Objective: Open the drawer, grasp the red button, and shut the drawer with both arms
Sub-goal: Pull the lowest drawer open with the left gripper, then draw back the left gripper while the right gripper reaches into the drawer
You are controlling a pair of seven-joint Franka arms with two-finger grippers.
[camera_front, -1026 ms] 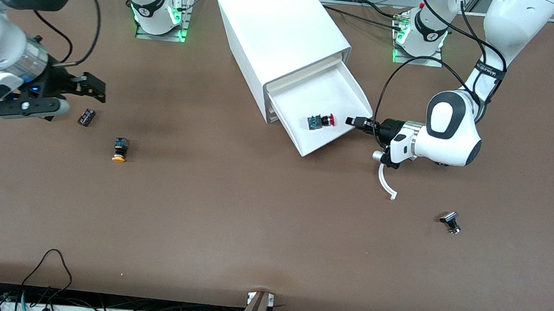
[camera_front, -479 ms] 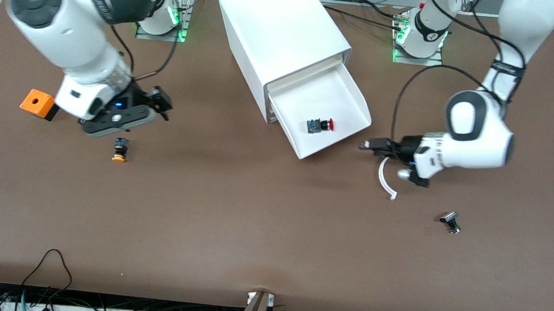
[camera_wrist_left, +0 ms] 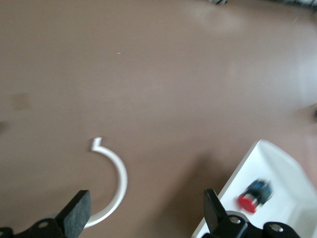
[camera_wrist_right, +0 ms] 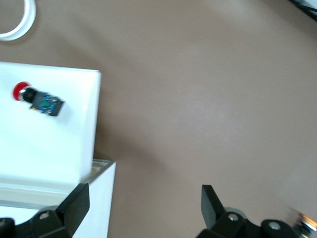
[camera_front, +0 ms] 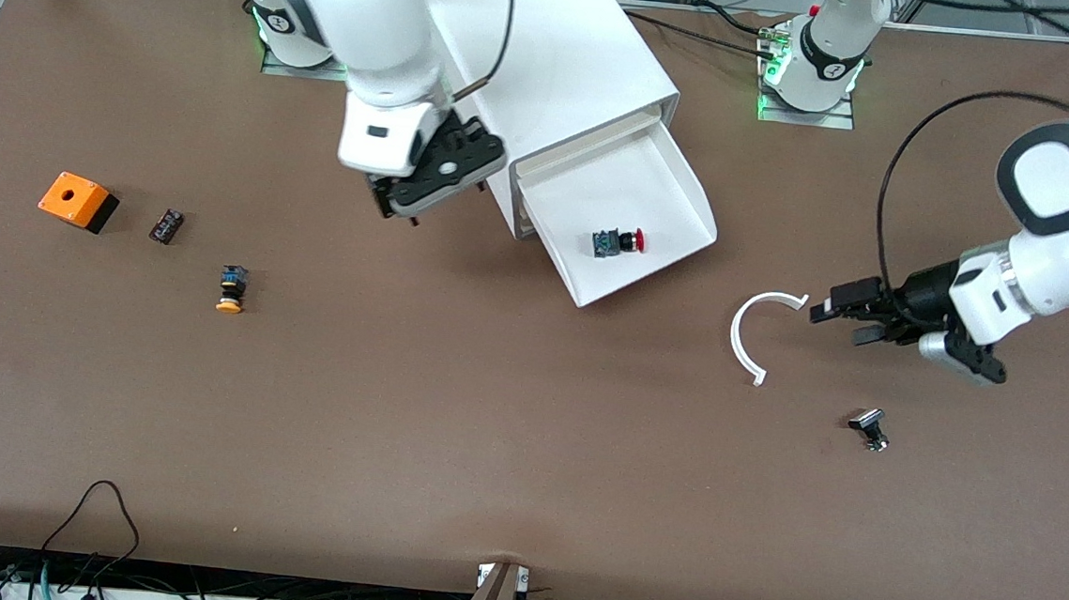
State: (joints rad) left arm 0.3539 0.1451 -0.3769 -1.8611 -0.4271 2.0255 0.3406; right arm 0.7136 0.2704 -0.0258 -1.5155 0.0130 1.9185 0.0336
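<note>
Since the earlier frame, my right gripper [camera_front: 430, 184] has swung from the upper left of the front view to upper centre, beside the cabinet [camera_front: 551, 66]; its fingers stand spread, empty. At centre the drawer [camera_front: 683, 193] is pulled out, with the button [camera_front: 618, 241] lying on its floor. I judge it light, rigid and slippery-capped; grip the black-and-blue body. At right, my left gripper [camera_front: 840, 307] has withdrawn past the white ring [camera_front: 746, 338], fingers spread.
</note>
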